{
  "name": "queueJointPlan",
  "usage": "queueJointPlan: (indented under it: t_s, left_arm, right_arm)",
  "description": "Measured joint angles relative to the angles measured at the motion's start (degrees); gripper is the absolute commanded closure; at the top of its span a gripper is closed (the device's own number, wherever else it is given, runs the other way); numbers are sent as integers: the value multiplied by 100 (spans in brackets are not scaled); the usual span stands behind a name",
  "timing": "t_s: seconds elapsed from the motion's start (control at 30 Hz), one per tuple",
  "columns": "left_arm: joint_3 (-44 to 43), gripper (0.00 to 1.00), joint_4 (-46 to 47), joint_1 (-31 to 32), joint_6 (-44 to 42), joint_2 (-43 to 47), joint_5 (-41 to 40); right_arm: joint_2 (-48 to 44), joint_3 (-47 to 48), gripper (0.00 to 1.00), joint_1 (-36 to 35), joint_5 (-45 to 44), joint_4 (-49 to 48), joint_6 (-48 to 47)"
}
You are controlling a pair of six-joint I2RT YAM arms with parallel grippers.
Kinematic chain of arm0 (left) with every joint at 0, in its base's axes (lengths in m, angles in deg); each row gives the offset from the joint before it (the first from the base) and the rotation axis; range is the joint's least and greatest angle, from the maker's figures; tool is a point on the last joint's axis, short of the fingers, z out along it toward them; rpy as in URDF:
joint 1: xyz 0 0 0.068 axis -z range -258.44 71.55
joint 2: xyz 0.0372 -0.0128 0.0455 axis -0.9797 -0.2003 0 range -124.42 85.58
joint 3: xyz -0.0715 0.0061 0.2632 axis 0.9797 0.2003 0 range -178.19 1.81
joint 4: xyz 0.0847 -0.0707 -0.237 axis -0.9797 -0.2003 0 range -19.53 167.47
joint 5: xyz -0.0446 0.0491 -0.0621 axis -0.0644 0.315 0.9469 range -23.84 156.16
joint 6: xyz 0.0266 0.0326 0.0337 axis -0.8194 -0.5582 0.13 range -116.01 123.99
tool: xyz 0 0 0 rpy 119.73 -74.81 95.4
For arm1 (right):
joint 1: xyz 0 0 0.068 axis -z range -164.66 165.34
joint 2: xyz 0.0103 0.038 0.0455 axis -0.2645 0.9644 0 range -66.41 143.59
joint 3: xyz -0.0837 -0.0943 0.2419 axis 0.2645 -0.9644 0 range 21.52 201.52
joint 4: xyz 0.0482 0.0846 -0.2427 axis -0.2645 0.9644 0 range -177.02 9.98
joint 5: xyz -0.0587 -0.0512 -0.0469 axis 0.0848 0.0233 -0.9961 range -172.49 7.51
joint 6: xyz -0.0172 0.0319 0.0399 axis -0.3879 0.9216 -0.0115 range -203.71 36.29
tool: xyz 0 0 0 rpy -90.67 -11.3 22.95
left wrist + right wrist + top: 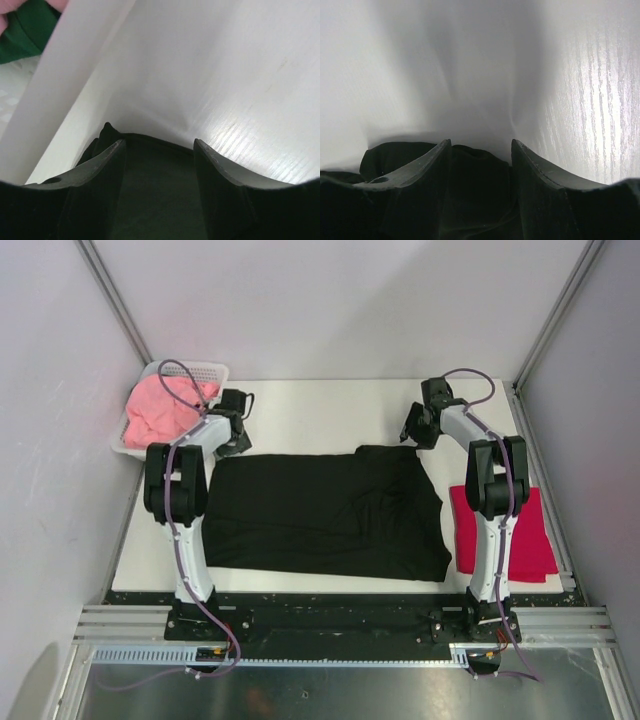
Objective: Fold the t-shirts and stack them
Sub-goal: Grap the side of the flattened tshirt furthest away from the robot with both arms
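The black t-shirt [325, 510] lies spread flat in the middle of the table, print hidden. My left gripper [236, 436] is open at its far left corner; in the left wrist view the gripper [159, 142] has the black cloth [155, 190] lying between its spread fingers. My right gripper [415, 430] is open at the far right corner; its wrist view shows the gripper [481, 142] with the cloth's bunched edge [480, 190] between the fingers. The crimson red t-shirt [467, 545] lies folded at the right edge. The salmon pink t-shirt [165, 410] is bunched in the basket.
The white mesh basket [205, 368] stands at the far left corner, just behind my left gripper; its wall [65, 75] fills the left of the left wrist view, with green cloth [25, 30] behind it. Booth walls close in the table on three sides.
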Motion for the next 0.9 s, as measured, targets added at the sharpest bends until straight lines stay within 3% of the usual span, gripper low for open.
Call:
queueJointPlan:
  t_s: [0.27,0.67,0.9]
  left_arm:
    - [-407,42,-98,-7,42,-264,-13]
    - [-599,68,-282,-70,39,-461,4]
    - [-599,72,-308,-92,39,-461,11]
  right_arm:
    - [83,11,49,-28,168,11,-39]
    - [59,-186,98,-221,295,-7,-122]
    - [-632,-929,100,-299,247,-63,-125]
